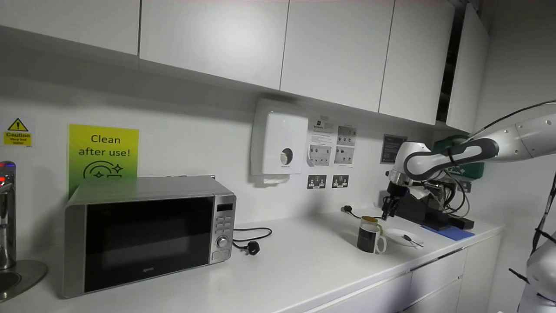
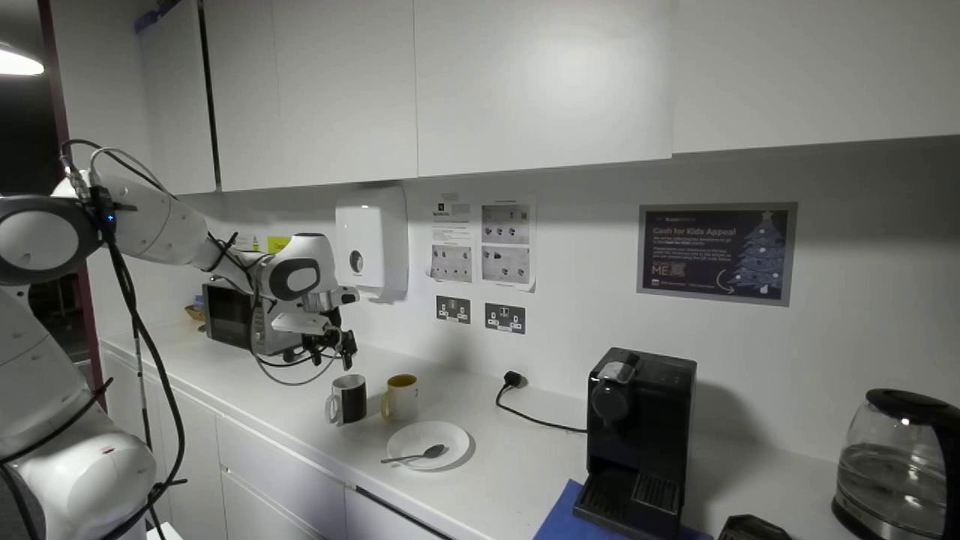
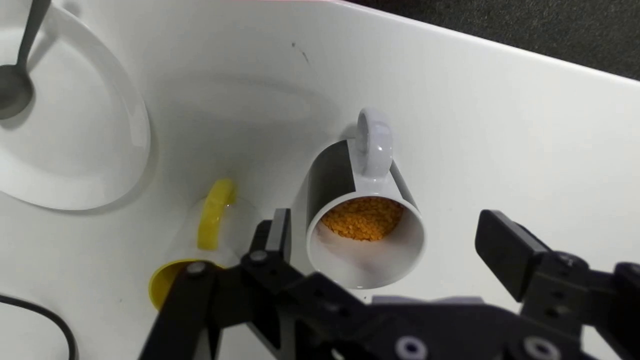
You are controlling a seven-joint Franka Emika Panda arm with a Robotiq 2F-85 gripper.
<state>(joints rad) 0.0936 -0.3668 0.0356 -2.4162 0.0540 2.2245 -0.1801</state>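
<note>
Claw (image 3: 385, 220): Its two fingers (image 3: 505, 252) are spread wide, with nothing pinched between them. It hangs over the counter (image 3: 530, 150).

Black-and-white mug (image 3: 331, 177): It stands upright on the counter, below the claw. The wrist view shows it between the fingers. I see no finger touching it.

Mug feel: It looks hard and shiny, like baked clay. It should not squash, but it could slip, and a hard bump could chip it.

Orange bits (image 3: 365, 217): They sit loose inside the mug, so it is likely a bit heavier than a bare one. I can't tell how deep they go. Tipping the mug could spill them.

Handle (image 3: 377, 150): It sticks out from under the claw toward the counter's front edge. It is curved and narrow, so it looks trickier to grab.

Best place to hold: The two smooth outer sides, one under each finger, a little below the top. The claw looks wide enough.

Yellow-handled mug (image 2: 405, 401): It stands near, off to one side of the claw, which partly hides it in the wrist view.

Plate (image 3: 85, 140): It lies farther from the claw on that same side, with a spoon (image 3: 15, 90) on it.
</note>
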